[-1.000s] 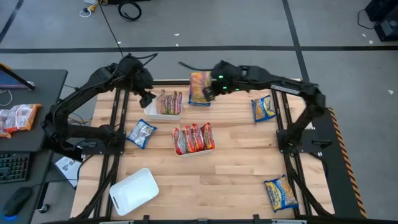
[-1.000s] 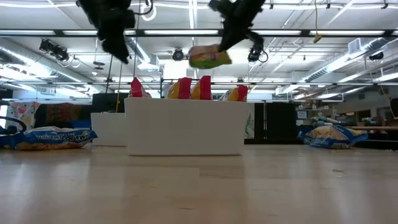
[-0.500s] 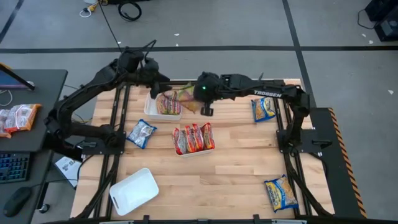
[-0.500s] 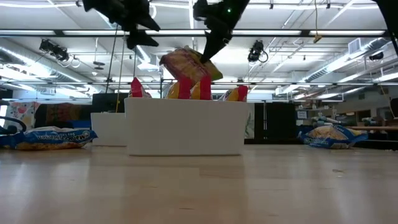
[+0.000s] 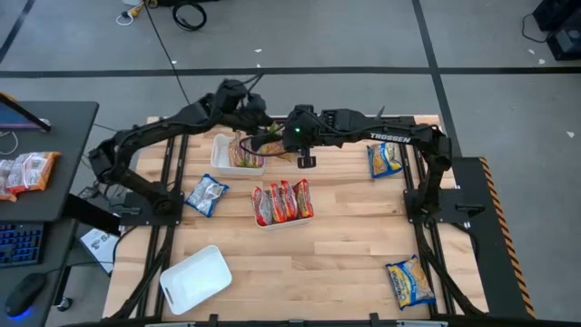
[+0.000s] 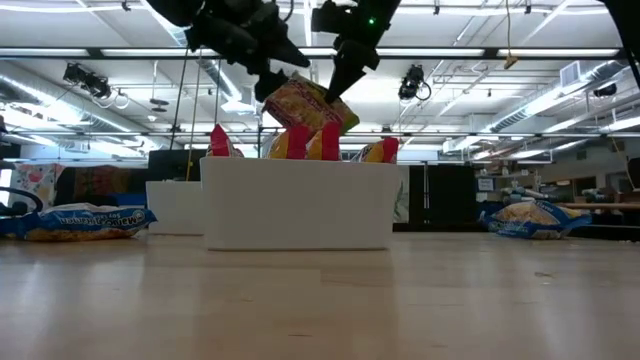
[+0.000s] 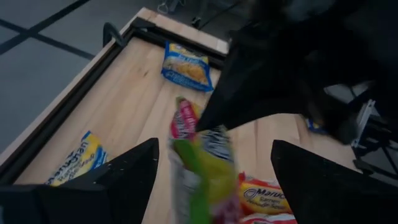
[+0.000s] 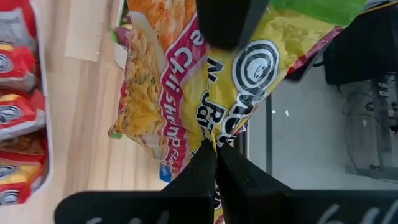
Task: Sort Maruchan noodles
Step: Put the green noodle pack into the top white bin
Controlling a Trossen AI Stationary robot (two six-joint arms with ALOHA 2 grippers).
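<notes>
My right gripper (image 8: pixel 216 155) is shut on a yellow, red and green noodle packet (image 5: pixel 255 142), held in the air just right of the far white tray (image 5: pixel 221 160) of yellow-orange packets. In the low view the packet (image 6: pixel 300 105) hangs tilted under my right gripper (image 6: pixel 338 85). My left gripper (image 7: pixel 214 149) is open, with one finger on each side of the same packet (image 7: pixel 199 171), and I see no touch. Red packets stand on edge in the middle tray (image 5: pixel 282 222). Two blue-and-yellow packets (image 5: pixel 207 194), (image 5: pixel 384 159), (image 5: pixel 410 282) lie flat on the table. My right gripper pinches the packet between its two fingers at one edge (image 8: pixel 219 138), coming from above and slanting down from the table's right. The packet is lifted clear and hangs tilted, its free end toward the left arm.
An empty white tray (image 5: pixel 195 277) lies near the table's front left corner. Bare wood is free in the middle and near right of the table. Dark frame rails run along both table sides. More packets (image 5: pixel 27 171) lie on the side desk to the left.
My right gripper carried the packet from the far middle of the table a little toward the left, to just right of the far tray, and the packet tipped from nearly flat to tilted. My left gripper swung right toward the packet and now straddles it.
</notes>
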